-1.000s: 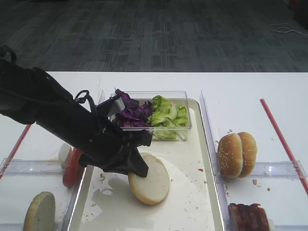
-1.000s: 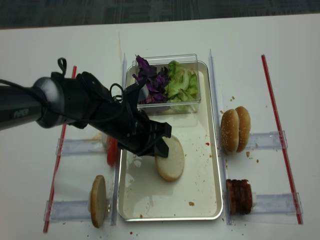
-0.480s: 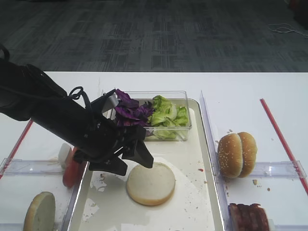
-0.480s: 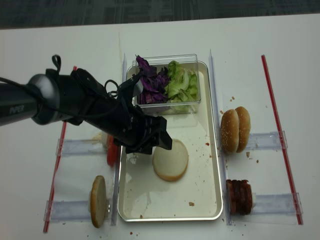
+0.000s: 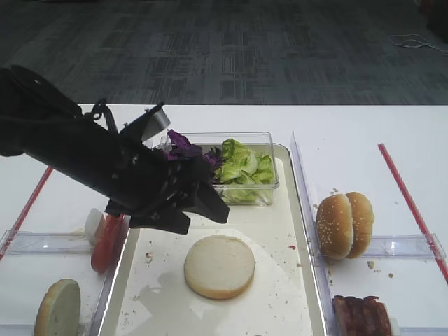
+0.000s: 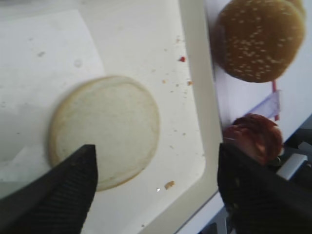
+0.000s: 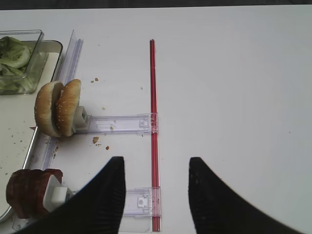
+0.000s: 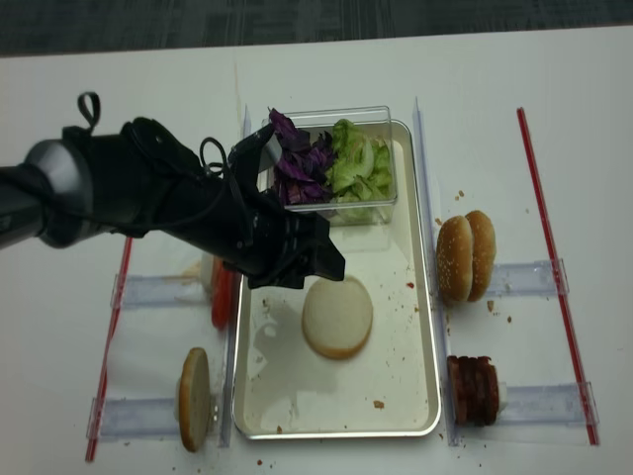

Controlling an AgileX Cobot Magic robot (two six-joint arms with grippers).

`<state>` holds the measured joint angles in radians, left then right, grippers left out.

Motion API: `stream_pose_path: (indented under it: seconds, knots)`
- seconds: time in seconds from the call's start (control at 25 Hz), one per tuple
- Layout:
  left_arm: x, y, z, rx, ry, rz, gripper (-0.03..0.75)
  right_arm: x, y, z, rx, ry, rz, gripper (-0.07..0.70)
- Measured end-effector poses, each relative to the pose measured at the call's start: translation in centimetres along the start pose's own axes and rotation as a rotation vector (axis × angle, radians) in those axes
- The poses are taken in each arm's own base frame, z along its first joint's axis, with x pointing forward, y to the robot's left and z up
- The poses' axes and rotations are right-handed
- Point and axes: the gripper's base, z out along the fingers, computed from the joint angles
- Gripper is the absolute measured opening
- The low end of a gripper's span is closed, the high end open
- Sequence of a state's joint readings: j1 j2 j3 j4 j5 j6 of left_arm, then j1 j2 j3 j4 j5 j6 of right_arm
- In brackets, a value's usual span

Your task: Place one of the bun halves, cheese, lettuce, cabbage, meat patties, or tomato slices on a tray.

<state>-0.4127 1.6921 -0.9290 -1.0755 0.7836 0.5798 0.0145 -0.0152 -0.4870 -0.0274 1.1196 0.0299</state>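
**Bun half lies flat on the tray, left gripper spread above it**

Nearest the camera in the high view, a second bun half [image 5: 57, 308] stands on edge in a clear holder left of the tray, and the meat patties [image 5: 360, 315] stand on edge in a holder to the right. Between them runs the tray [image 5: 287, 308], its cream floor speckled with crumbs. On that floor, about midway across, a bun half [image 5: 219, 266] lies flat with its pale cut face up, touching nothing else.

Just beyond and above the bun hangs the left gripper [image 5: 196, 213], its black fingers spread wide and holding nothing; in the left wrist view one finger overlaps the bun's near edge, the other is far off to the right. Left of the tray, partly hidden under the arm, the red tomato slices [image 5: 106, 243] stand in their holder. To the right, two sesame-seeded buns [image 5: 344, 224] stand on edge just outside the tray rim.

Farther back, a clear plastic box [image 5: 269, 183] sits at the tray's far end, holding purple cabbage [image 5: 187, 150] on the left and green lettuce [image 5: 243, 168] on the right.

The right gripper [image 7: 155, 195] shows in its own wrist view, fingers apart and empty, over bare white table [image 7: 234, 97] beside a red strip [image 7: 153, 97].
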Motion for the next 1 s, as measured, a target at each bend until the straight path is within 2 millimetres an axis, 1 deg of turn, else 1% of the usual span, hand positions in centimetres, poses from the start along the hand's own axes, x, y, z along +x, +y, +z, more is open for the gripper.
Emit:
stream_pose_path:
  seconds: [0.16,0.36,0.48,0.56,0.64,0.76,0.88,1.0]
  knots:
    - [0.6,-2.8,-3.1,0.058,-0.048,0.081,0.51,0.0,0.0,0.0,0.0,0.0,0.0,0.356]
    - [1.9,-5.9,-7.1,0.114,-0.137,0.166,0.512,0.0,0.0,0.0,0.0,0.0,0.0,0.356]
    - [2.7,-7.2,-8.9,0.138,-0.178,0.203,0.512,0.0,0.0,0.0,0.0,0.0,0.0,0.356]
    - [3.1,-7.7,-9.6,0.149,-0.192,0.217,0.512,0.0,0.0,0.0,0.0,0.0,0.0,0.356]
    - [3.2,-7.9,-9.9,0.153,-0.196,0.219,0.512,0.0,0.0,0.0,0.0,0.0,0.0,0.355]
    - [3.4,-7.5,-9.8,0.107,-0.179,0.233,0.512,0.0,0.0,0.0,0.0,0.0,0.0,0.355]
    - [3.6,-6.4,-9.7,-0.014,-0.141,0.244,0.512,0.0,0.0,0.0,0.0,0.0,0.0,0.356]
    - [3.8,-4.8,-9.8,-0.186,-0.099,0.25,0.512,0.0,0.0,0.0,0.0,0.0,0.0,0.356]
